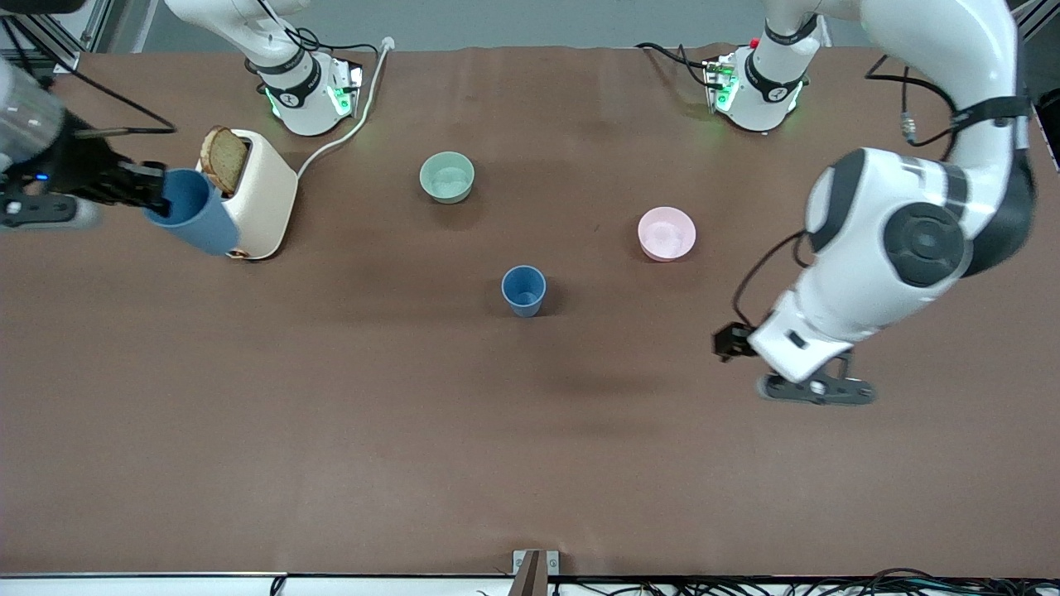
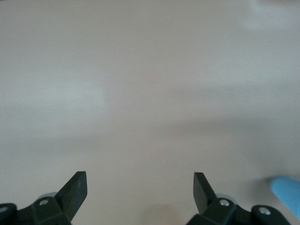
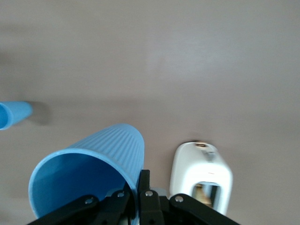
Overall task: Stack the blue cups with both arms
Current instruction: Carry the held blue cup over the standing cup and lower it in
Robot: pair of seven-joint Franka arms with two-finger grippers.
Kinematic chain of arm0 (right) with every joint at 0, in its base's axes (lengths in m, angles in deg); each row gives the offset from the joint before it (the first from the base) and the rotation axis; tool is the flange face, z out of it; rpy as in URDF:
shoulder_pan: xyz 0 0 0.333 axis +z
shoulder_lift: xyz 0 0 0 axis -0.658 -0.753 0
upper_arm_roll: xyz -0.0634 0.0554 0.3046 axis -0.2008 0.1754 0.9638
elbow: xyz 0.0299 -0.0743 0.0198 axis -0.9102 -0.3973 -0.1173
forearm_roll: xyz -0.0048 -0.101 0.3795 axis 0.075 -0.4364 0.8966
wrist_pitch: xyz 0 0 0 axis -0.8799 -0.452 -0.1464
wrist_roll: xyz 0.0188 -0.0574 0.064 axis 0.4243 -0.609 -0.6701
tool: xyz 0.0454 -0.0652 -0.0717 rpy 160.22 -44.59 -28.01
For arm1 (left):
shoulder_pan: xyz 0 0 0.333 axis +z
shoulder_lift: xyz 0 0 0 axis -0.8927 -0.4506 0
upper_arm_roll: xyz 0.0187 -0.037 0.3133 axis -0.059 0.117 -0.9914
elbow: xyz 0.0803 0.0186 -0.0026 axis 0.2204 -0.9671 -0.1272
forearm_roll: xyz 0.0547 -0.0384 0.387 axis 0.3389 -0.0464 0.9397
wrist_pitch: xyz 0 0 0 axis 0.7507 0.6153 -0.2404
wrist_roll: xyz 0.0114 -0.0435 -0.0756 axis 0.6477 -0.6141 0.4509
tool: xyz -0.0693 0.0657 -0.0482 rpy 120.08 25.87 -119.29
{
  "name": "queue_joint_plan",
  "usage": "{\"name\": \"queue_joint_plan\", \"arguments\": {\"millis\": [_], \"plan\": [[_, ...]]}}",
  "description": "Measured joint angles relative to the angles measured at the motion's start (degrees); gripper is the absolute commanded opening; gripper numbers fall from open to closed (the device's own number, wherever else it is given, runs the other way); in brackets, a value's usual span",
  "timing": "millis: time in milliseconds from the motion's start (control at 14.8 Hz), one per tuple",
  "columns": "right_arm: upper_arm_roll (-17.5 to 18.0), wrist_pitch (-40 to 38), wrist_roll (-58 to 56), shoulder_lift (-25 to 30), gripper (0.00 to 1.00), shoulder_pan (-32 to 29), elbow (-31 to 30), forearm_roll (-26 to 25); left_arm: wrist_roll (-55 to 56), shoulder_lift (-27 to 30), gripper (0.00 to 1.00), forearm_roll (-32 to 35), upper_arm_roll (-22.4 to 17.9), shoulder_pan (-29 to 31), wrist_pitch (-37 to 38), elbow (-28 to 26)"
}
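My right gripper (image 1: 156, 195) is shut on the rim of one blue cup (image 1: 197, 220) and holds it tilted in the air beside the toaster, at the right arm's end of the table. In the right wrist view the fingers (image 3: 143, 180) pinch the wall of the held cup (image 3: 93, 171). The other blue cup (image 1: 523, 290) stands upright at the table's middle; it also shows in the right wrist view (image 3: 14, 114) and in the left wrist view (image 2: 288, 192). My left gripper (image 1: 816, 389) hangs open and empty over bare table toward the left arm's end; its fingers (image 2: 77, 187) are wide apart.
A cream toaster (image 1: 261, 199) with a bread slice (image 1: 224, 159) stands next to the held cup. A mint-green bowl (image 1: 447, 176) and a pink bowl (image 1: 667, 233) sit farther from the camera than the standing cup. A white cable (image 1: 348, 132) runs from the toaster.
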Motion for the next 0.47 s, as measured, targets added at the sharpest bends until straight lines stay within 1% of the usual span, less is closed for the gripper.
{"name": "queue_joint_plan", "arguments": {"millis": [135,203,474], "plan": [[0.12,3.7,6.9,-1.71,0.01,4.47,-0.09,2.32,0.0,1.04,1.0,0.19,0.02,3.69,0.84,0.43],[0.14,5.97,10.44,-2.91,0.01,7.03,-0.15,2.69,-0.03,2.02,1.0,0.24,-0.01,5.14,1.57,0.75],[0.31,14.29,21.51,-9.04,0.01,17.51,-0.4,2.97,0.0,8.37,1.0,0.94,-0.15,7.92,5.81,1.07]]}}
